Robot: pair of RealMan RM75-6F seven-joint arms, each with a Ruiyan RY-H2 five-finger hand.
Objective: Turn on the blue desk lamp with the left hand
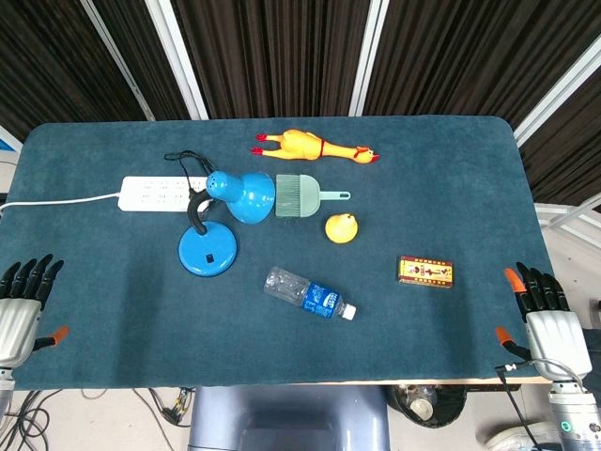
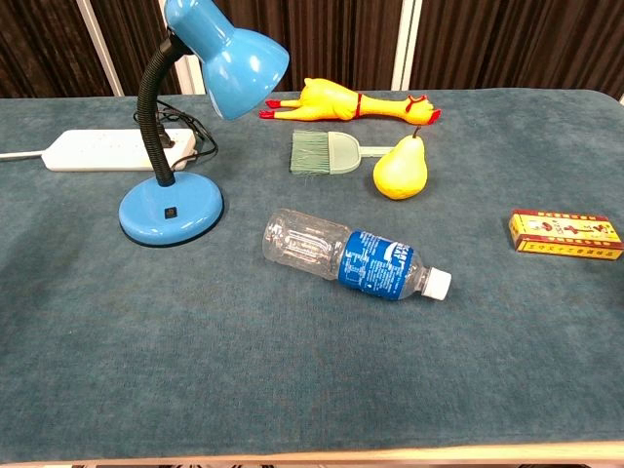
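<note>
Left robot hand [image 1: 21, 305] released, fingers apart, at desk [image 1: 113, 348] edge. Blue desk lamp [image 2: 171, 210] well ahead-right; press the base switch [image 2: 170, 212] squarely, avoiding the cord.

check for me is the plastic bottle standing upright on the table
No, the plastic bottle lies on its side on the table, its white cap pointing right in the chest view.

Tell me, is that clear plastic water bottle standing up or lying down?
Lying down. The clear plastic water bottle with the blue label rests on its side on the blue table, white cap pointing right in the chest view.
</note>
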